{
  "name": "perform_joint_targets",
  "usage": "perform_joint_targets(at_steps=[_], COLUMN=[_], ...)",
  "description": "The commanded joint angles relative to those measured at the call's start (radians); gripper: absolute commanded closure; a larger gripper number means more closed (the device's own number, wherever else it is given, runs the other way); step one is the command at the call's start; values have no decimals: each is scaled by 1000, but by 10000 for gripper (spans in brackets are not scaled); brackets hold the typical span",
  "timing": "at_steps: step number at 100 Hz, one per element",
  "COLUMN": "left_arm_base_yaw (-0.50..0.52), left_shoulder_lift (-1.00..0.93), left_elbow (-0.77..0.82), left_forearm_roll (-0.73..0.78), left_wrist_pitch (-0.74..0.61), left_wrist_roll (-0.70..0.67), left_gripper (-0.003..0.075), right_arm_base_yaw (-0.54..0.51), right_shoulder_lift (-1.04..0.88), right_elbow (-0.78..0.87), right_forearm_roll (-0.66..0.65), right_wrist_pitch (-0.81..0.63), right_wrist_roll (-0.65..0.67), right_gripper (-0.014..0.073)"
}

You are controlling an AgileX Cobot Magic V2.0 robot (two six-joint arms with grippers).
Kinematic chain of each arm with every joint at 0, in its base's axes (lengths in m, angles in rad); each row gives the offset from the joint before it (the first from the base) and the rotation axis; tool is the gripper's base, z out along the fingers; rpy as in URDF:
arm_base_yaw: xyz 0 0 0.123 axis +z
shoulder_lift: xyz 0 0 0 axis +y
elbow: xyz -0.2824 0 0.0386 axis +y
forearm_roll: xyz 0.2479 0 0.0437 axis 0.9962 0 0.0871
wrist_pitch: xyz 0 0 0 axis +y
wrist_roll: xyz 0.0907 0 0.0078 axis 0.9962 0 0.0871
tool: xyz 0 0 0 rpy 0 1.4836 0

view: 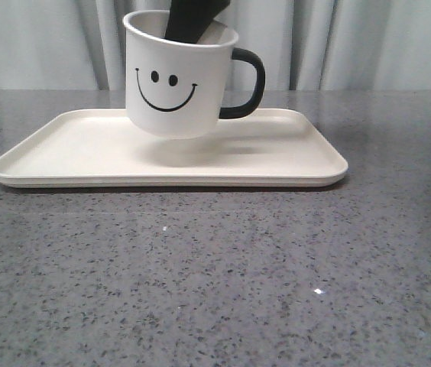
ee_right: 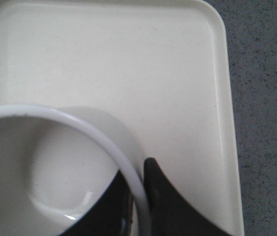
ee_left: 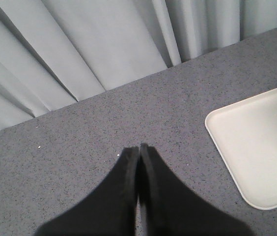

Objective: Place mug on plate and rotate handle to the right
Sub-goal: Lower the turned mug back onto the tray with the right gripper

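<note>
We have the mug pinched by its rim in our right gripper, one finger inside the wall and one outside, hanging just above the plate near its middle, handle at three o'clock. Because the hold is one-sided, we judge it could tilt or twist on release. Our left gripper is closed on nothing over the table.

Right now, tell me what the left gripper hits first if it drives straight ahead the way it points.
Most likely the grey table: the shut left gripper points across bare tabletop toward the curtain. The plate lies off to one side of that line. Depth is unclear.
</note>
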State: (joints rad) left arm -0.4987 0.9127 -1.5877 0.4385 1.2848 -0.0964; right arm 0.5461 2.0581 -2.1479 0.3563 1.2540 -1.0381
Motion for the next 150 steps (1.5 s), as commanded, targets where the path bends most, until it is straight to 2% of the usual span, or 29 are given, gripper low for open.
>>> perform_joint_targets(at_steps=[1, 77, 150], left_arm_base_yaw=[-6, -6, -6], left_shoulder_lift=[-3, -3, -3], left_elbow=[-18, -18, -18], left_forearm_roll=[15, 15, 15], left_wrist_pitch=[-23, -23, -23], left_wrist_roll=[-13, -13, -13], left_gripper=[740, 740, 740], right_arm_base_yaw=[0, 0, 0], right_shoulder_lift=[-55, -42, -38], right_elbow=[-15, 54, 54], right_forearm_roll=[39, 46, 46], right_wrist_pitch=[82, 82, 82], right_wrist_roll=[-11, -11, -9], right_gripper=[706, 706, 702])
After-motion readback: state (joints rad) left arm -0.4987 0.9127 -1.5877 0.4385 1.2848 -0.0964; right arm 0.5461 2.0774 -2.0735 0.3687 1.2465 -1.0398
